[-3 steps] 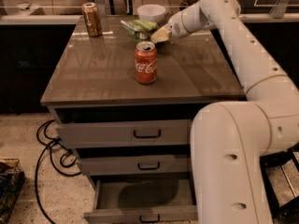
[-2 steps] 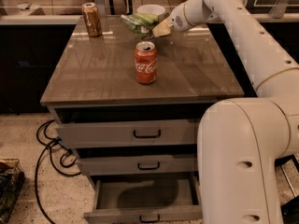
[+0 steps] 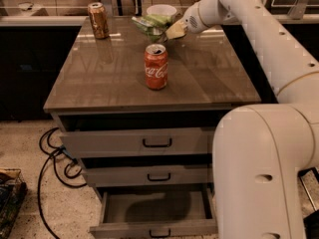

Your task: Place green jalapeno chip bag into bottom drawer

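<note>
gripper [image 3: 175, 30] at the far side of the counter [image 3: 109, 78], right of centre, closed on the right end of the green jalapeno chip bag [image 3: 148, 24]. the bag sticks out to the left of it and looks to be just clear of the surface, hard to be sure. white bowl [image 3: 161, 10] just beyond the bag, brown can [image 3: 98, 20] at far left, coca-cola can [image 3: 156, 66] mid-counter, directly between the bag and the near edge. bottom drawer [image 3: 149, 210] is pulled open low at the near side, floor bare; the two upper drawers [image 3: 134, 143] are closed above it. risks as i judge them: the hold is on one end of a crinkly foil bag, so it could slip or swing loose on the long carry down. a straight path toward the near edge would clip the coca-cola can and tip it. the drawer opening sits under the counter lip, so a release too high or too far forward drops the bag on the floor by the cables [image 3: 55, 153].
</note>
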### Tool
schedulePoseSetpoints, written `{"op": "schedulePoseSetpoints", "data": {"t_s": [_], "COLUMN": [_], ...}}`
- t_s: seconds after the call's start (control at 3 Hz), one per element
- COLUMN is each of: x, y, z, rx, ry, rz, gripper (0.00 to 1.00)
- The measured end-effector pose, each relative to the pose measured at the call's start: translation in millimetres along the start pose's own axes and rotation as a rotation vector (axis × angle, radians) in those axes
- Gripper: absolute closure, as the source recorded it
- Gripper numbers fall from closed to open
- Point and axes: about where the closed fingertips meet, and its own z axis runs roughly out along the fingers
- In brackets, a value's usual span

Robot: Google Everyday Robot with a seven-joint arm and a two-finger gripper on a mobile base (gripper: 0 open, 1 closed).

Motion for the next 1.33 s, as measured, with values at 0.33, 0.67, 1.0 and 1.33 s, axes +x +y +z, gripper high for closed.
{"op": "schedulePoseSetpoints", "data": {"t_s": [0.33,0.67,1.0,1.33], "x": [2.4,7.7,9.6,27.4], "y": [-16.3,-37.9,-43.0,-11.6], "z": [-33.1,-97.4,-171.4,-243.4], "rx": [0.061,0.173,0.296,0.386], "ry": [0.003,-0.030,-0.087,-0.117], "rz": [0.008,0.031,0.049,0.058], "gripper": [1.00,1.00,1.00,1.00]}}
